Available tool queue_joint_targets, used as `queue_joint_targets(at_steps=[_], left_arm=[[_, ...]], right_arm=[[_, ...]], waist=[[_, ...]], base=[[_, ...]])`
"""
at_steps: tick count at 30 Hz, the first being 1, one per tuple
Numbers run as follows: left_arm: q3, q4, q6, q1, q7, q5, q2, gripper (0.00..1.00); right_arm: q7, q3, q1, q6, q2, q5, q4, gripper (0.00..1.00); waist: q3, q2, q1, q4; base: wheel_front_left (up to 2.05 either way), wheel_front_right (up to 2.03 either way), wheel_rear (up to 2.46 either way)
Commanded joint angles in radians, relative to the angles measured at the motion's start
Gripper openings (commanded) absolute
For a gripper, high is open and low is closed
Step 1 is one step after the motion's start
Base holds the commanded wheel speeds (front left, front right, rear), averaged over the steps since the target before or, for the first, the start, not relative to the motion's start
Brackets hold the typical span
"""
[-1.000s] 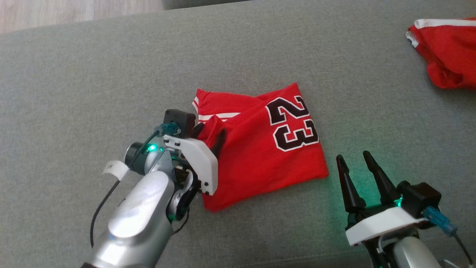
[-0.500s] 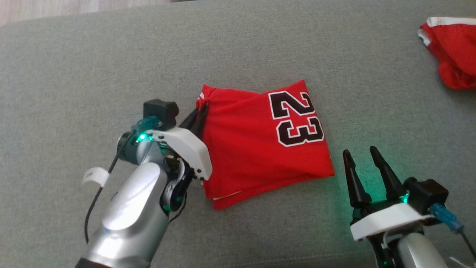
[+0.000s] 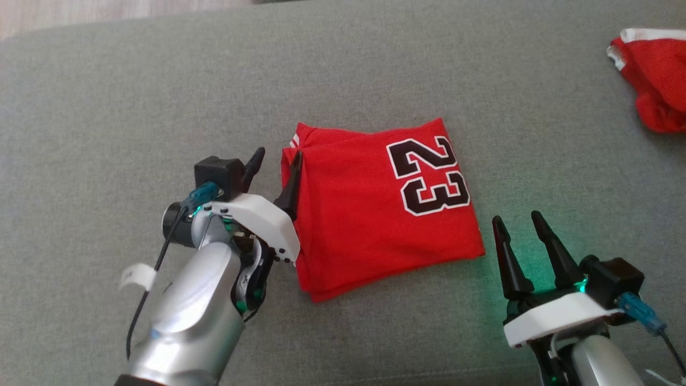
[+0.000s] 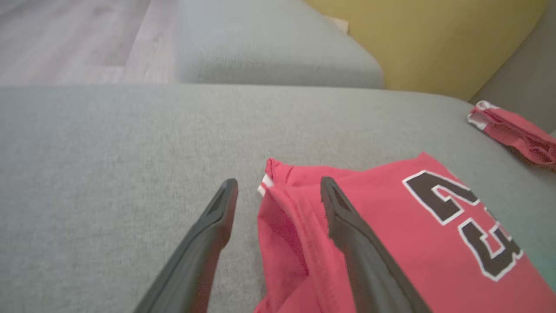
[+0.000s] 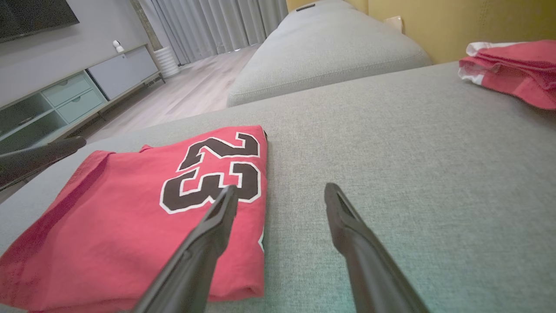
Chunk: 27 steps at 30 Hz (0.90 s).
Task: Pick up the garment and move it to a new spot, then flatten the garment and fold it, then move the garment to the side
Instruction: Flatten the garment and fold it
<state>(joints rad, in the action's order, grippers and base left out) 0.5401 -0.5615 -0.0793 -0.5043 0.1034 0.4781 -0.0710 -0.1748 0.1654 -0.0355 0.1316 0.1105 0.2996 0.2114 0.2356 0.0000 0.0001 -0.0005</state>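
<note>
The garment [image 3: 375, 214] is a red jersey with a black "23", lying folded into a rough square on the grey sofa [image 3: 161, 107]. My left gripper [image 3: 279, 155] is open at its left edge. In the left wrist view the garment [image 4: 391, 243] has its rumpled left hem between the fingers of that gripper [image 4: 279, 182], one finger over the cloth and the other over bare sofa. My right gripper [image 3: 516, 217] stands open just off the garment's near right corner, holding nothing. The right wrist view shows the garment [image 5: 130, 217] left of that gripper [image 5: 281, 188].
A second red garment [image 3: 654, 80] lies bunched at the sofa's far right. Wooden floor [image 3: 80, 10] shows beyond the far left edge. Another sofa section [image 5: 325, 48] and a low cabinet [image 5: 87, 87] stand beyond.
The left gripper closed on the garment's left edge half a second ago and has now opened, letting it go. The top layer now lies flat and covers most of the white stripes. The right gripper stayed put.
</note>
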Motion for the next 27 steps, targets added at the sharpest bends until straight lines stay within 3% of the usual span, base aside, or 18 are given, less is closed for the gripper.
queue_joint_targets(at_steps=[1,7,13,19,27], left_arm=[[-0.032,0.027,-0.008,-0.050,0.045,-0.004,-0.009,1.00],[-0.073,0.086,-0.041,0.065,0.147,-0.017,-0.041,1.00],[-0.212,0.272,-0.069,0.282,0.158,-0.055,-0.068,1.00],[-0.333,0.462,-0.020,0.518,0.158,-0.185,-0.056,1.00],[-0.436,0.592,0.051,0.685,0.158,-0.282,-0.006,1.00]], right_arm=[[-0.009,0.025,-0.025,-0.001,0.008,0.009,-0.017,1.00],[-0.056,0.015,-0.003,-0.001,-0.003,-0.003,0.021,1.00],[-0.086,-0.003,0.025,-0.001,-0.008,-0.066,0.018,1.00],[-0.087,-0.030,0.090,-0.001,-0.020,-0.161,-0.055,1.00],[-0.087,-0.038,0.154,-0.001,-0.040,-0.188,-0.089,1.00]], waist=[[-0.023,0.0000,-0.0001,0.002],[-0.106,0.0000,-0.0001,0.018],[-0.189,0.0000,-0.0001,0.054],[-0.253,0.0000,-0.0001,0.091],[-0.315,0.0000,-0.0001,0.106]], base=[[0.00,0.00,0.00],[0.00,0.00,0.00],[0.00,0.00,0.00],[0.00,0.00,0.00],[0.00,0.00,0.00]])
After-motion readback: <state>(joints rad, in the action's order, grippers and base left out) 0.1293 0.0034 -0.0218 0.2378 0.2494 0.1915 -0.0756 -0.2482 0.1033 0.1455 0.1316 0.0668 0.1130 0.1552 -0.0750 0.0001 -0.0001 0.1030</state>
